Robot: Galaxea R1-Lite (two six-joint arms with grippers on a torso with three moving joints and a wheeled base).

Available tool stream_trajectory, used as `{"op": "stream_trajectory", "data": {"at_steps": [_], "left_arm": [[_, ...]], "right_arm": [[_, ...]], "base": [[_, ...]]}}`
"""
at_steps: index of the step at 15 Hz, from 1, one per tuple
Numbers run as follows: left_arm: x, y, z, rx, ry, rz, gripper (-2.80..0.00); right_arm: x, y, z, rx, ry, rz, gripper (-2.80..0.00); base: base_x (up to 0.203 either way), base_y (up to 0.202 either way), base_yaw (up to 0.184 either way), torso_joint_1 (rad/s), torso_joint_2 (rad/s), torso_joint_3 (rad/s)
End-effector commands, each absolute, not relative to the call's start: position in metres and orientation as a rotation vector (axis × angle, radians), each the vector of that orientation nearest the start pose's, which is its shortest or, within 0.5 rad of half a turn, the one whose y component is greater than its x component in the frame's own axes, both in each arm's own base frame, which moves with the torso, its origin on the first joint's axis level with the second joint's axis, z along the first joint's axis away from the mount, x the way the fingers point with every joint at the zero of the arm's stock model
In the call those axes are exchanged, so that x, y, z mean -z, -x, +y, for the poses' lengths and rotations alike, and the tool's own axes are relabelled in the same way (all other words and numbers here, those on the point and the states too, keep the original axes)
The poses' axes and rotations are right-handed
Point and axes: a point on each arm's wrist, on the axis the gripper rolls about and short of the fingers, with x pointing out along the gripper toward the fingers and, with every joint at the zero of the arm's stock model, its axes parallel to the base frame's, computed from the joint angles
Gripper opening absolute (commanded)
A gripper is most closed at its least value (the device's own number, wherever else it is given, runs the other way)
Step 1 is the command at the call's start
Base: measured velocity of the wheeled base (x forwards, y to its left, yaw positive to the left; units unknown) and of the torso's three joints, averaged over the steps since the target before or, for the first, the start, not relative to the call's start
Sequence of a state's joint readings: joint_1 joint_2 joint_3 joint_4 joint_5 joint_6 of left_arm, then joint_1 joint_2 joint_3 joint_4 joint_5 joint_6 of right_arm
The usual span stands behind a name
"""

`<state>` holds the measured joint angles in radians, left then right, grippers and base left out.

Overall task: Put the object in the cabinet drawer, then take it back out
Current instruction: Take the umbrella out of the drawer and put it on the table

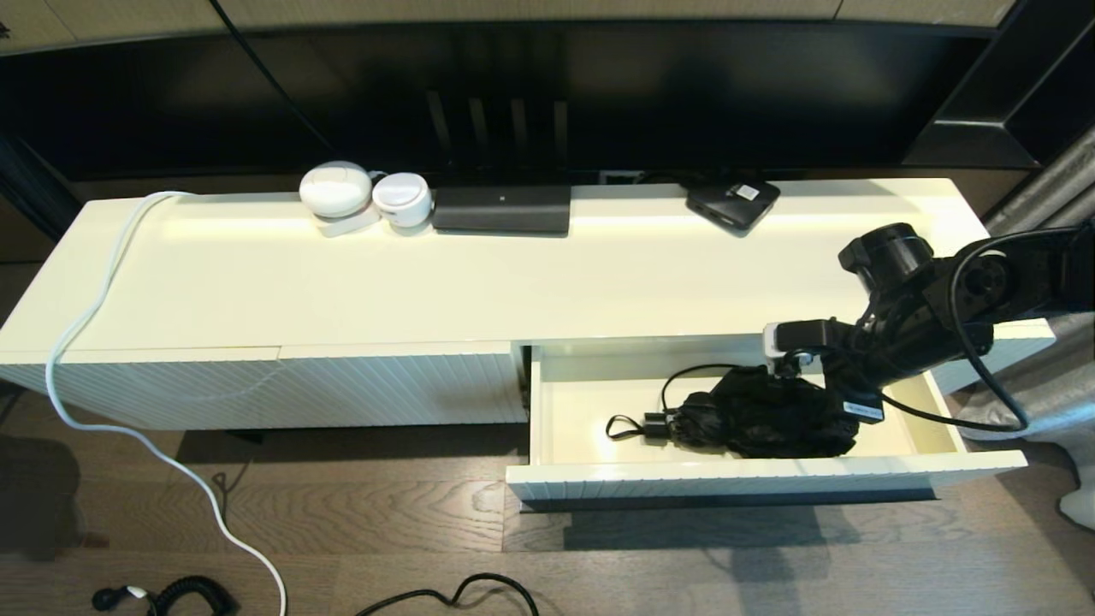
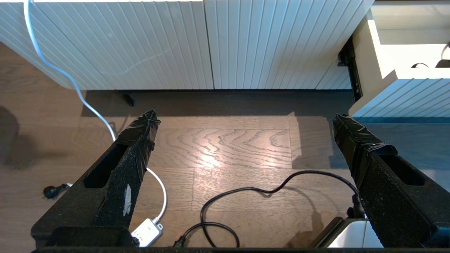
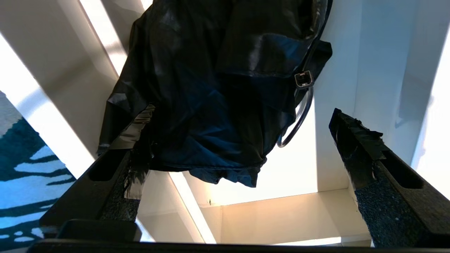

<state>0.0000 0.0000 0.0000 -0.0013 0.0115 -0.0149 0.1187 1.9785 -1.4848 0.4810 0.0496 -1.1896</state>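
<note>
The cabinet drawer point(image 1: 582, 411) is pulled out at the cabinet's right, its ribbed front point(image 1: 770, 488) facing me and its cream inside showing. A black folded umbrella point(image 1: 761, 419) with a wrist strap lies inside it. My right gripper point(image 1: 817, 376) hovers over the umbrella's right end, open. In the right wrist view the umbrella point(image 3: 218, 80) fills the space ahead of the right gripper point(image 3: 244, 110); one finger point(image 3: 133, 140) sits against the fabric and the other stands apart from it, near the drawer wall point(image 3: 281, 218). My left gripper point(image 2: 245, 116) hangs open over the wooden floor, holding nothing.
A closed ribbed front point(image 1: 282, 389) without a handle lies left of the drawer. On the cabinet top stand two white round devices point(image 1: 364, 197), a black box point(image 1: 501, 210) and a small black device point(image 1: 732, 204). A white cable point(image 1: 94, 325) and black cables point(image 2: 246, 196) trail on the floor.
</note>
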Motion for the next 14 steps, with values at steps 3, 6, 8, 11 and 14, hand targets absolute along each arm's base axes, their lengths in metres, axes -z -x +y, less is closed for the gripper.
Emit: {"op": "stream_trajectory", "data": {"at_steps": [3,6,8,11,14], "left_arm": [[-0.076,0.023,0.0,-0.012,0.015,-0.002,0.0],[-0.076,0.023,0.0,-0.012,0.015,-0.002,0.0],[-0.076,0.023,0.0,-0.012,0.015,-0.002,0.0],[-0.076,0.023,0.0,-0.012,0.015,-0.002,0.0],[-0.076,0.023,0.0,-0.012,0.015,-0.002,0.0]], "right_arm": [[-0.182,-0.364,0.046,-0.773,1.102,0.828,0.0],[-0.183,-0.365,0.047,-0.801,1.062,0.867,0.0],[-0.179,-0.368,0.047,-0.813,1.05,0.884,0.0],[-0.174,-0.372,0.047,-0.821,1.045,0.889,0.0],[-0.175,-0.377,0.047,-0.814,1.046,0.881,0.0]], "base": [[0.0,0.0,0.0,0.0,0.0,0.0],[0.0,0.0,0.0,0.0,0.0,0.0],[0.0,0.0,0.0,0.0,0.0,0.0],[0.0,0.0,0.0,0.0,0.0,0.0],[0.0,0.0,0.0,0.0,0.0,0.0]]}}
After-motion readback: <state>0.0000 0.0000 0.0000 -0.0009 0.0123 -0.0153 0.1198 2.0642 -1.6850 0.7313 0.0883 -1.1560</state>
